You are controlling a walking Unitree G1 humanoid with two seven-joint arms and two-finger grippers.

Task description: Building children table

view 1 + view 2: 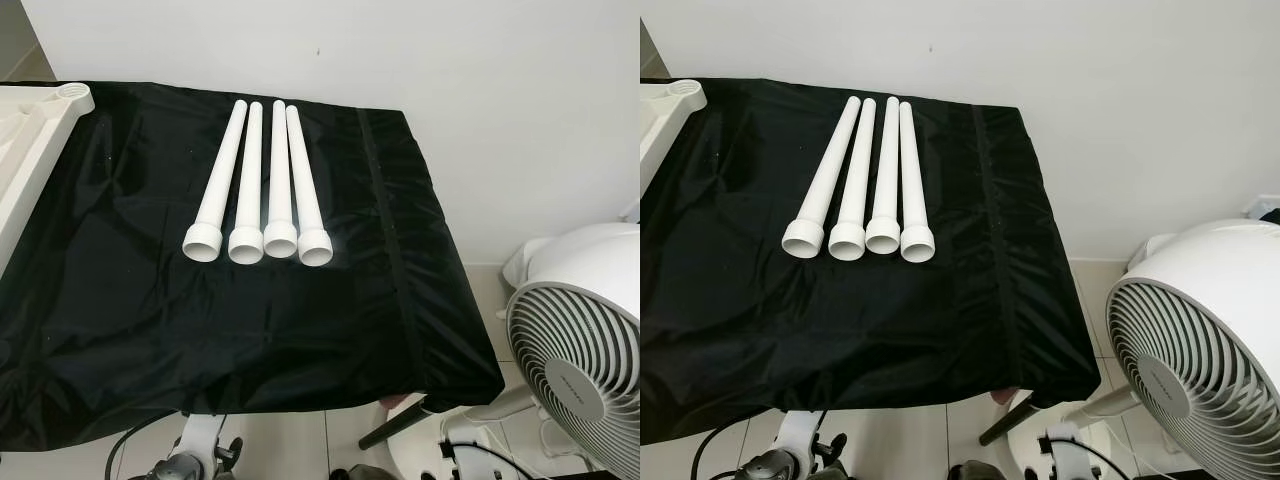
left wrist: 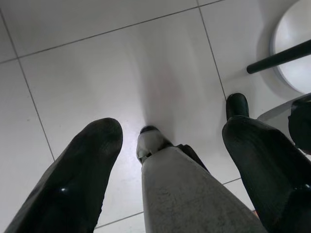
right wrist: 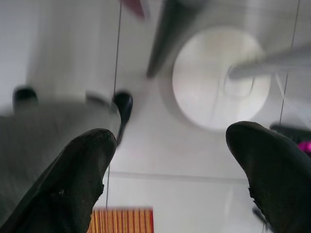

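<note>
The left arm hangs idle and the right arm moves over the tiled floor [image 2: 97, 63], the left gripper [image 2: 167, 141] and right gripper [image 3: 170, 145] each spread wide and empty. Up on the glossy black cloth [image 1: 120, 300], four smooth white plastic table legs [image 1: 262, 190] lie side by side, flared socket ends toward the robot, seemingly laid out ready for picking. The white tabletop [image 1: 30, 130] lies at the cloth's left edge, and a ribbed white fan [image 1: 585, 370] stands right.

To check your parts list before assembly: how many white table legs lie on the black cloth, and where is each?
4. The legs lie side by side on the black cloth, wide ends toward the robot: far left, inner left, inner right, far right. None looks hidden.
</note>
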